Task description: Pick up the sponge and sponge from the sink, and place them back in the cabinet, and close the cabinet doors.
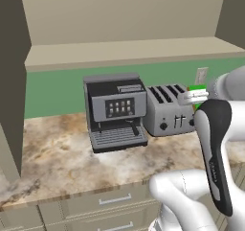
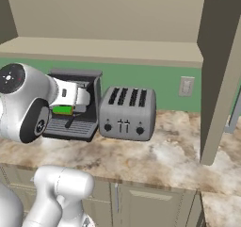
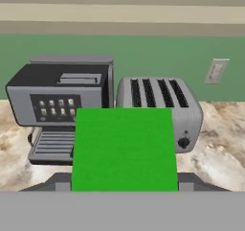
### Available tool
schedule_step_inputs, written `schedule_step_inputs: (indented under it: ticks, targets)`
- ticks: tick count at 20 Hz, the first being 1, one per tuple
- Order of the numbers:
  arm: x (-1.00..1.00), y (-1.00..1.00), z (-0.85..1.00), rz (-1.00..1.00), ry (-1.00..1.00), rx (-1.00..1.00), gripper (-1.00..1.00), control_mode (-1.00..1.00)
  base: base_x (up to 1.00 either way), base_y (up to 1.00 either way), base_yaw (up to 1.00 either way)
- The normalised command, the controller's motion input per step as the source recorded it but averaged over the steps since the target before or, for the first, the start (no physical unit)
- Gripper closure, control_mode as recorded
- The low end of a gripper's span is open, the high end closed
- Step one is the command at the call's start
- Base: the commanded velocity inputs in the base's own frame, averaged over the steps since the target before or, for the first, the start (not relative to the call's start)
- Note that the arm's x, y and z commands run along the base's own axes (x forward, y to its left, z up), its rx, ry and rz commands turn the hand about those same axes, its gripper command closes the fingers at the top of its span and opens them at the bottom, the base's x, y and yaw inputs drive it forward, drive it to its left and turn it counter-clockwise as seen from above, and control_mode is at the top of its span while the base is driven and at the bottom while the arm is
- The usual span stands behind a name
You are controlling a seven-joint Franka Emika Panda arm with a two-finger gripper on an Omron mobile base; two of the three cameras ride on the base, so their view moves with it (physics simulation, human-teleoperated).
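The robot's two-finger pincer (image 3: pixel 124 183) is clenched on the flat rectangular sponge with the bright green top (image 3: pixel 123 148), which sits squarely between its dark finger tips and is carried in the air above the mottled beige stone counter (image 1: pixel 57 163). Beyond the sponge stand a grey four-slot toaster (image 3: pixel 165 105) and a grey-and-black espresso machine (image 3: pixel 60 105), side by side against the green wall. Above them runs the plain beige shelf of the open wall cabinet (image 1: pixel 129 50).
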Motion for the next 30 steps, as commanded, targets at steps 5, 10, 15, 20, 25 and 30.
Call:
schedule_step_inputs:
  ticks: [5,10,15,20,25,30]
  targets:
    - [0.0,0.0,0.08,0.01,-0.01,0.0,1.0,-1.0,0.0,0.0,0.0]
    - [0.01,0.0,0.17,0.0,0.0,0.0,1.0,-1.0,0.0,0.0,0.0]
    - [0.0,0.0,0.23,0.0,0.0,0.0,1.0,-1.0,0.0,0.0,0.0]
    - [0.0,0.0,0.26,0.0,-0.01,0.0,1.0,-1.0,0.0,0.0,0.0]
    - [0.08,0.0,0.2,0.0,-0.03,0.0,1.0,-1.0,0.0,0.0,0.0]
    - [0.2,0.0,0.14,0.0,-0.04,0.0,1.0,-1.0,0.0,0.0,0.0]
